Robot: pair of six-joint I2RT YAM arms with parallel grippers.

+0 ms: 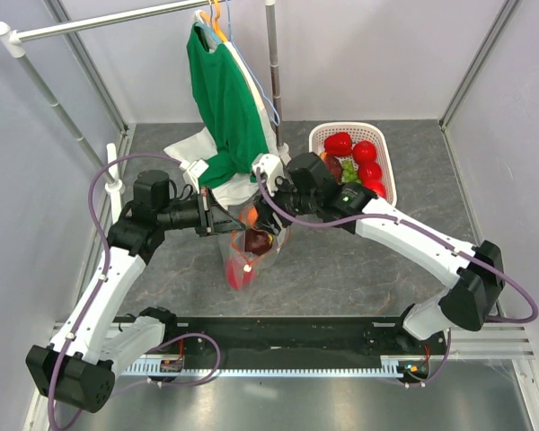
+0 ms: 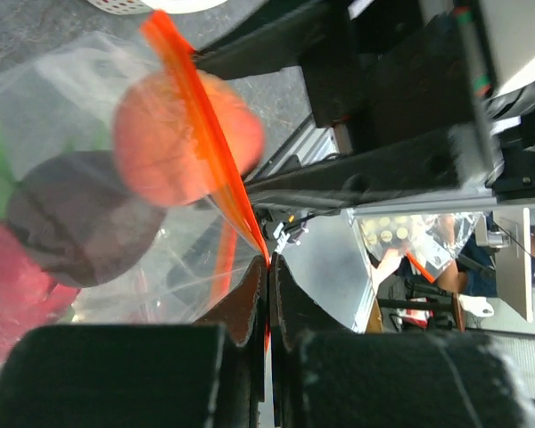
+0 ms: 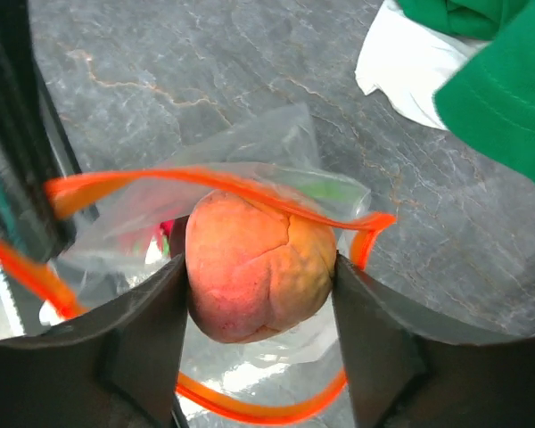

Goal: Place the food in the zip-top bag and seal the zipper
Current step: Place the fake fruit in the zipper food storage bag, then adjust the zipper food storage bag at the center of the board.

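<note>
The clear zip-top bag hangs above the table with its mouth open. My left gripper is shut on the orange-red zipper at one end of the mouth, the strip pinched between the jaws of this left gripper. Through the plastic I see a dark round fruit and a pink-red piece. My right gripper has its jaws around an orange-pink round fruit, held inside the loop of the zipper at the bag's mouth. The same right gripper sits just right of the left one.
A white lattice basket at the back right holds red fruits and green grapes. A green garment hangs from a rail at the back centre, with white cloth below it. Grey walls close in both sides.
</note>
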